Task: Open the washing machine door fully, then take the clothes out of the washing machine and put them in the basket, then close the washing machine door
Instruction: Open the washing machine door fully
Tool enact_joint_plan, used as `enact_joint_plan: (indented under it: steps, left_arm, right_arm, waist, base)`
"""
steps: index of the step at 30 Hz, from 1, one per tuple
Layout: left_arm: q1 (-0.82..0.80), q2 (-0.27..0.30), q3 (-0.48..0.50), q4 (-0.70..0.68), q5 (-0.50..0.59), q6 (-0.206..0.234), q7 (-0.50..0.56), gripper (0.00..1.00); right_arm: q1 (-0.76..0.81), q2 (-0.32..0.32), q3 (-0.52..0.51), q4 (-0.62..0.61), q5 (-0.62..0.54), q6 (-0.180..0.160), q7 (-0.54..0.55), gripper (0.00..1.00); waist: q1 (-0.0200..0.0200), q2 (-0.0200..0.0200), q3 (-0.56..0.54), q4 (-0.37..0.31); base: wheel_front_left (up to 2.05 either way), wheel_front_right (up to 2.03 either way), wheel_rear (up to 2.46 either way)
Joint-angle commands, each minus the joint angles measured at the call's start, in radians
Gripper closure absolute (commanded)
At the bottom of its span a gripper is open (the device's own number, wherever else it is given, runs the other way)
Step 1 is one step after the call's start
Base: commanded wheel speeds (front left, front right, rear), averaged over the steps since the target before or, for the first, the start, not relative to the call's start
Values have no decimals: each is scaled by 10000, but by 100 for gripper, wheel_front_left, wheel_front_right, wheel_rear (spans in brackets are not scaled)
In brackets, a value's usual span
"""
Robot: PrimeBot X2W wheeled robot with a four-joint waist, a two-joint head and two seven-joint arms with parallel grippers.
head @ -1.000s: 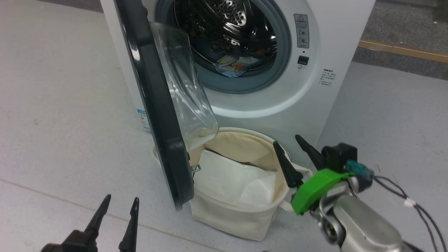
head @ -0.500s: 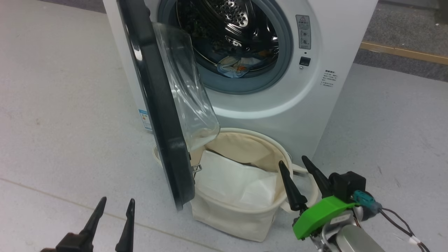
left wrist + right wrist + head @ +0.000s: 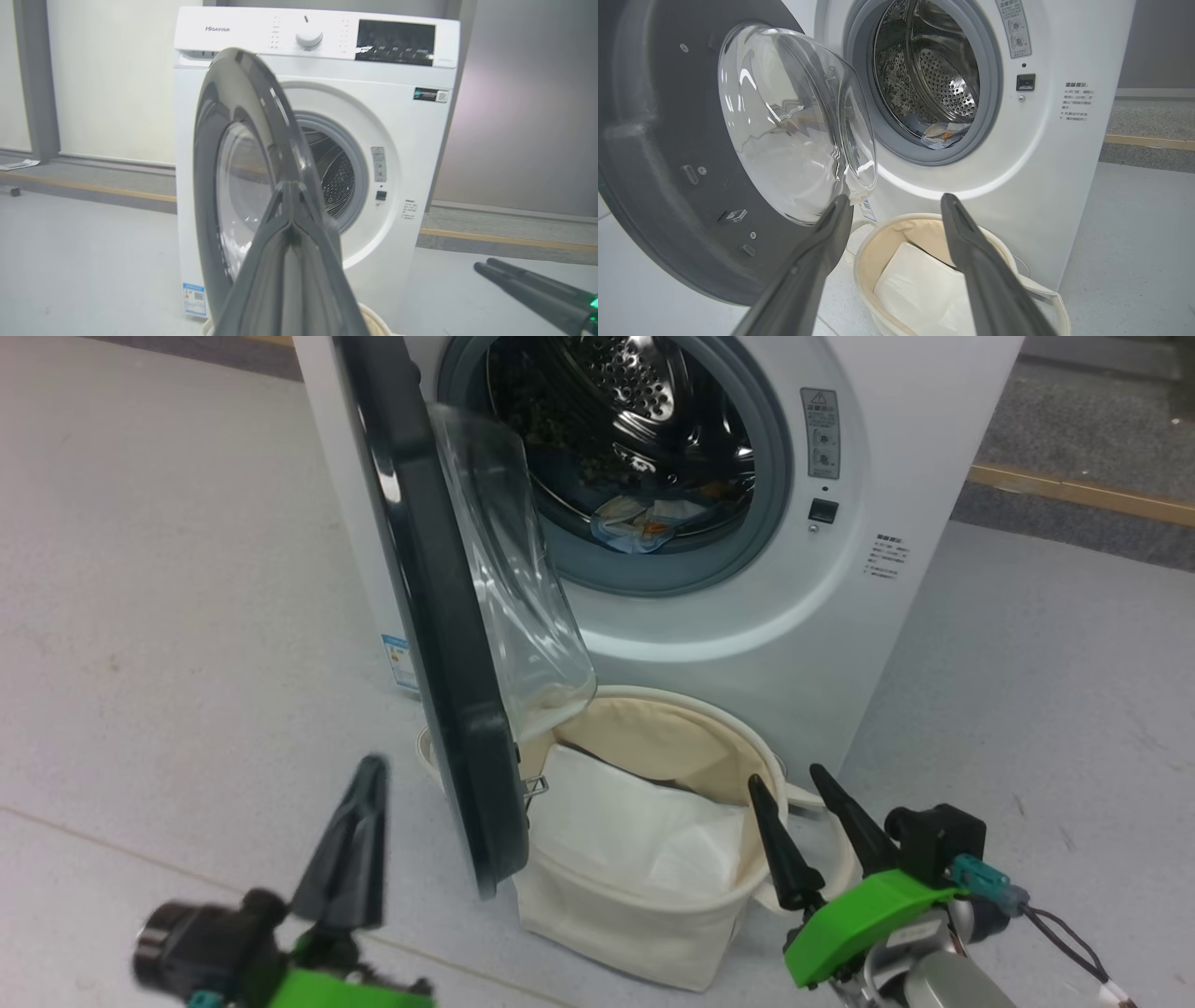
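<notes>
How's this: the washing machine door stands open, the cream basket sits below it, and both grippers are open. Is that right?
Not quite. The left gripper is shut, its fingers pressed together in the left wrist view. The right gripper is open, the washing machine door stands open and the cream basket sits below it.

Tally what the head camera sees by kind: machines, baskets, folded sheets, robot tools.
washing machine: 1
basket: 1
white folded sheet: 1
tools: 2, left tool and right tool
total: 5
</notes>
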Motion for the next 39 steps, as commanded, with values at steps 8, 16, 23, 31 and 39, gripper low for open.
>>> enact_joint_plan:
  steps: [8, 16, 23, 31, 39]
  left_arm:
    - [-1204, -642, -1179, -893, 276, -169, 1178, 100]
    - [-1763, -1140, -1474, 767, -92, 337, 1442, 100]
    - [-2386, -1273, -1287, 2567, -436, 823, 1087, 100]
    - [-2319, -1162, -1141, 3228, -635, 966, 502, 100]
    - [-2183, -678, -593, 3742, -843, 1094, 271, 100]
  right_arm:
    - [-65, 198, 93, -415, -46, 40, 180, 0]
    - [-255, 280, 45, -419, -72, 40, 218, 0]
    - [-392, 324, -36, -398, -100, 40, 212, 0]
    - [-345, 306, -193, -426, -201, 40, 251, 0]
    - [-226, 366, -179, -339, -196, 40, 241, 0]
  waist:
    - [0, -1, -29, -406]
    - [0, -1, 255, -1042]
    - [0, -1, 438, -1078]
    - [0, -1, 510, -495]
    - [0, -1, 262, 177]
  base:
    - [0, 0, 0]
    - [0, 0, 0]
    - [0, 0, 0]
    - [0, 0, 0]
    - [0, 0, 0]
